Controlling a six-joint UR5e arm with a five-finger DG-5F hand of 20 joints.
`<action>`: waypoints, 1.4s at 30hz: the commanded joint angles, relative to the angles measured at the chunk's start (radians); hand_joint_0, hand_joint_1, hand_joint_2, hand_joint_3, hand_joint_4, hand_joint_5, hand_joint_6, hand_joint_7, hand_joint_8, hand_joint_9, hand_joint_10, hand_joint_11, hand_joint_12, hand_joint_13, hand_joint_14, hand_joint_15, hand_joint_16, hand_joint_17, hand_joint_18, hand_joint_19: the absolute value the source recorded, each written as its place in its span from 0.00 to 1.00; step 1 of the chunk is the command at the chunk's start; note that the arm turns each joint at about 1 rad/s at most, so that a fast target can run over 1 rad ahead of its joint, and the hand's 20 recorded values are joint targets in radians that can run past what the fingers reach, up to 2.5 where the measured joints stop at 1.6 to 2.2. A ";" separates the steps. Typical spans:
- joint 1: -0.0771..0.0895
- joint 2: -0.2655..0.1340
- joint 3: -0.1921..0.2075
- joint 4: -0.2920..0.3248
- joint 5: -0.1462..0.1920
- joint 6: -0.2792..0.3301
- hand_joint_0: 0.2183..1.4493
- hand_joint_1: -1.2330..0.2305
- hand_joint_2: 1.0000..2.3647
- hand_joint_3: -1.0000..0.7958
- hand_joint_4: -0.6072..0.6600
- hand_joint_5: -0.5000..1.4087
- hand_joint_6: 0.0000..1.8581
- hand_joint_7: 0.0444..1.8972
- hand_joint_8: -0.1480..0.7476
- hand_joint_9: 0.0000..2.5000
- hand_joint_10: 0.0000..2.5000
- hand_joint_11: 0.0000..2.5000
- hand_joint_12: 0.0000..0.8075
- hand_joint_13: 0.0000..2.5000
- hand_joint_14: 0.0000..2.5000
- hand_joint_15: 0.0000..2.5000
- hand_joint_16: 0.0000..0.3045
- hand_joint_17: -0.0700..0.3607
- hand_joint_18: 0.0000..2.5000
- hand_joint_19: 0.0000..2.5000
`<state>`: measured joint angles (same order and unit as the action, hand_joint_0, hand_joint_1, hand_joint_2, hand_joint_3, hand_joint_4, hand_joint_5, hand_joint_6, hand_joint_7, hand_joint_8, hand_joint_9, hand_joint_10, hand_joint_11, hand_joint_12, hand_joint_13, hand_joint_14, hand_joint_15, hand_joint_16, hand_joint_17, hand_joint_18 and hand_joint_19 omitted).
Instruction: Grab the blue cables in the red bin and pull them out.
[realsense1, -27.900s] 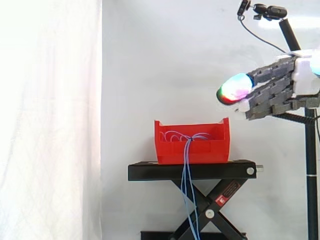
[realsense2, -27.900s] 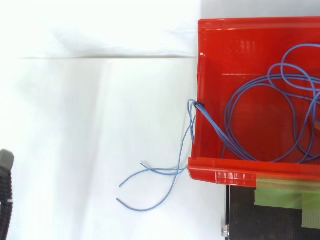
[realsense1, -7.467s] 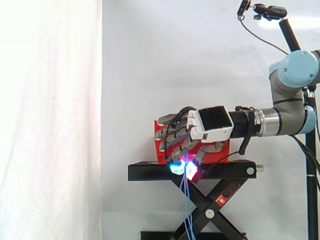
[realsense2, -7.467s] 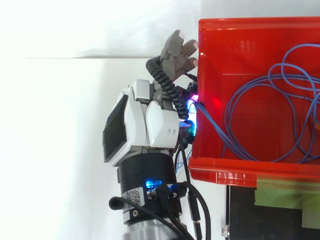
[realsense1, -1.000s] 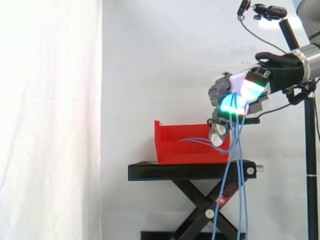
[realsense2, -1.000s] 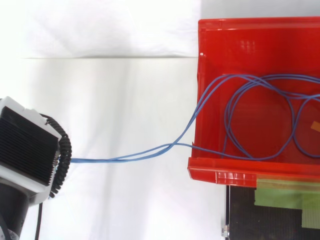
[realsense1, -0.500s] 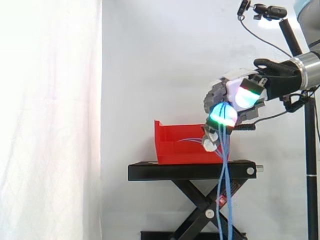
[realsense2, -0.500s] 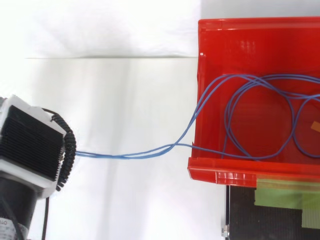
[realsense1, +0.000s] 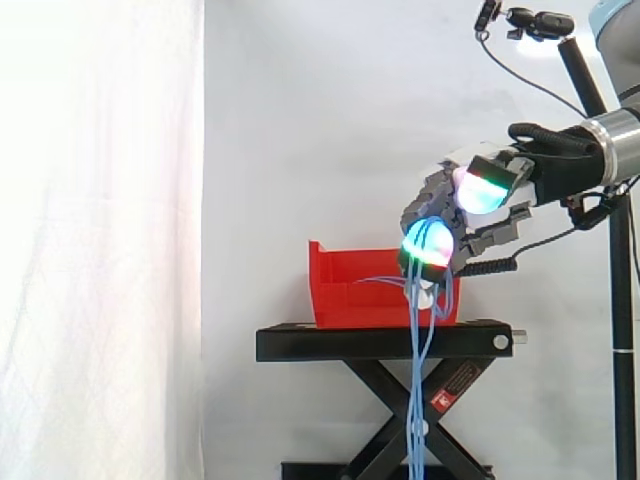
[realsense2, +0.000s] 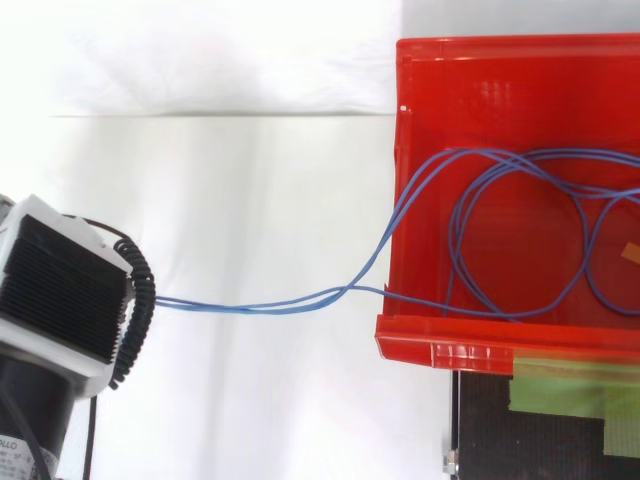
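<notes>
While I'm holding the hand (realsense1: 482, 192) raised and well clear of the red bin (realsense2: 400, 180), its fingers are curling shut round the blue cables (realsense2: 260, 305), which are draping over a glowing green pad (realsense1: 428, 243). Free ends are hanging down past the black scissor stand (realsense1: 330, 343). Seen from above, two strands are stretching from the hand over the bin wall, and the loops are lying inside the bin. I'm judging them light, limp and slick, likely slipping in a loose grip. I'm thinking a bunched hold, pulled steadily, since the loops may be snagging on the rim.
</notes>
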<state>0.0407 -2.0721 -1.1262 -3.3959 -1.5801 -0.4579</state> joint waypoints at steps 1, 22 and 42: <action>0.002 0.000 0.000 0.000 0.000 0.000 0.43 0.31 0.00 0.00 0.62 0.67 0.00 0.36 0.44 0.32 0.01 0.19 0.40 0.27 0.01 0.13 0.15 0.40 0.20 0.13; 0.004 0.001 0.000 0.000 -0.003 0.000 0.42 0.35 0.00 0.00 0.62 0.76 0.04 0.44 0.45 0.33 0.01 0.18 0.41 0.27 0.00 0.13 0.15 0.40 0.20 0.13; 0.007 0.001 0.000 -0.002 -0.004 -0.002 0.42 0.35 0.00 0.00 0.58 0.82 0.04 0.46 0.45 0.35 0.01 0.18 0.41 0.28 0.00 0.13 0.15 0.40 0.21 0.12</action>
<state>0.0464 -2.0710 -1.1259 -3.3967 -1.5845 -0.4581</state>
